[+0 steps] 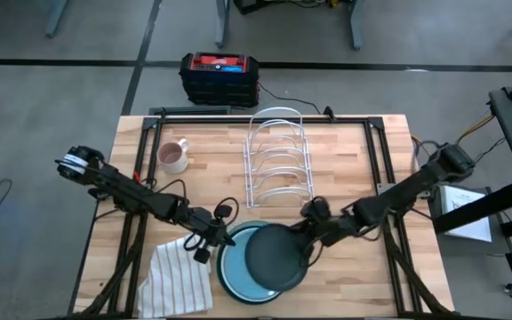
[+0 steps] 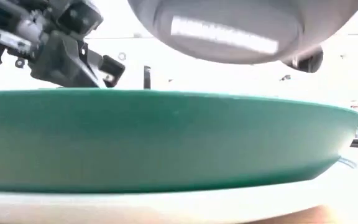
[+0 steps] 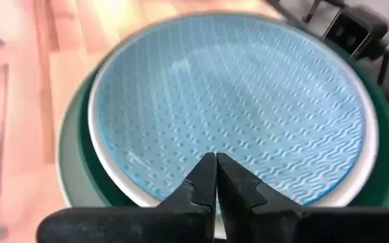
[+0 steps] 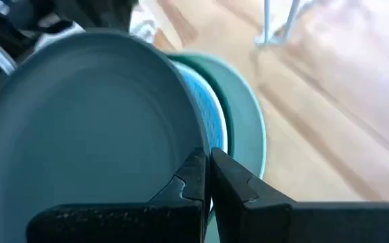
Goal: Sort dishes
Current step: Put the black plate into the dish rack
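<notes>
Dark teal and glossy, a round plate [image 1: 274,259] hung lifted and tilted above the stack of dishes near the table's front edge, its rim pinched in the right gripper [image 1: 308,236], whose two dark fingers [image 4: 193,177] were clamped on the plate's edge. Below it lay a pale blue round plate with a raised wavy texture [image 3: 228,101], resting inside a wider dark green plate [image 3: 90,179] with a pale rim; the low view showed the green plate's side [image 2: 166,140] filling the picture, with the lifted plate's grey underside [image 2: 229,28] above it. The left gripper [image 1: 210,240] sat just beside the stack's left edge, over the blue plate's rim, its fingers [image 3: 204,181] pressed together on nothing. A white cloth with thin stripes [image 1: 178,280] lay crumpled just left of the stack, at the front of the light wooden table [image 1: 345,284]. Behind the stack stood an empty white wire dish rack [image 1: 278,160], and well to its left a pale mug [image 1: 174,156]. A black and red box [image 1: 220,76] sat on the floor beyond the table's far edge.
</notes>
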{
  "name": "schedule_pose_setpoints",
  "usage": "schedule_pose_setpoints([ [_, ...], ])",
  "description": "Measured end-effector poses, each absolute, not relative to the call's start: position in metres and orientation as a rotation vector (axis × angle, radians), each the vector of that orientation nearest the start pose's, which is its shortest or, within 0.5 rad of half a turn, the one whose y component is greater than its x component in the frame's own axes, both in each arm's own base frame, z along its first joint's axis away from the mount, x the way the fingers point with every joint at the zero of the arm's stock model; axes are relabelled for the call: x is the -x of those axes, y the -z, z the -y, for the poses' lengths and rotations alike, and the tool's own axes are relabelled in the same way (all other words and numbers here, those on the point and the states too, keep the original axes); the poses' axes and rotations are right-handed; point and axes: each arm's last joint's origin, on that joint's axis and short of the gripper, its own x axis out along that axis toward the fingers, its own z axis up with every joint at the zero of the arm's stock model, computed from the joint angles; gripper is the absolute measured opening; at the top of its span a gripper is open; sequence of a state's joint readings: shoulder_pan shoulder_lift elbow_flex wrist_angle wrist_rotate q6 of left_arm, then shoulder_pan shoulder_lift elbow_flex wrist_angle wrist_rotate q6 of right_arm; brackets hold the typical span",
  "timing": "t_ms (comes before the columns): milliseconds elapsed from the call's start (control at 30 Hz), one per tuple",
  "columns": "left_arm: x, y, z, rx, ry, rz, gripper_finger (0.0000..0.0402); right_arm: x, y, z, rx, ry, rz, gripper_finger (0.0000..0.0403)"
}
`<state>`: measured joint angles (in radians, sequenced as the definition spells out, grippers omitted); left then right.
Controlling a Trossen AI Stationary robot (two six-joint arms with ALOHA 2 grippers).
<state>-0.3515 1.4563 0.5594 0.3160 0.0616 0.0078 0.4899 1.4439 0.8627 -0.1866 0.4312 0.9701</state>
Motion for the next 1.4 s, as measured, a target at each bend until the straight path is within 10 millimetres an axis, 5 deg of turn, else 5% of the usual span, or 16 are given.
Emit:
schedule_pose_setpoints([
  [233, -0.242, -0.190, 0.091, -0.096, 0.412, -0.467, 0.0000, -0.232, -0.273, -0.110, -0.388, 0.363, -0.350, 0.0000],
  [533, -0.224, -0.226, 0.080, -0.179, 0.292, -0.338, 0.0000, -0.198, -0.330, -0.093, 0.066, 0.877, -0.057, 0.0000],
  [967, -0.209, -0.243, 0.064, -0.284, -0.054, -0.304, 0.0000, -0.209, -0.322, -0.093, 0.463, 1.001, -0.261, 0.0000],
  [1400, -0.208, -0.249, 0.063, -0.279, -0.073, -0.257, 0.0000, -0.215, -0.344, -0.081, 0.578, 1.046, -0.348, 0.0000],
])
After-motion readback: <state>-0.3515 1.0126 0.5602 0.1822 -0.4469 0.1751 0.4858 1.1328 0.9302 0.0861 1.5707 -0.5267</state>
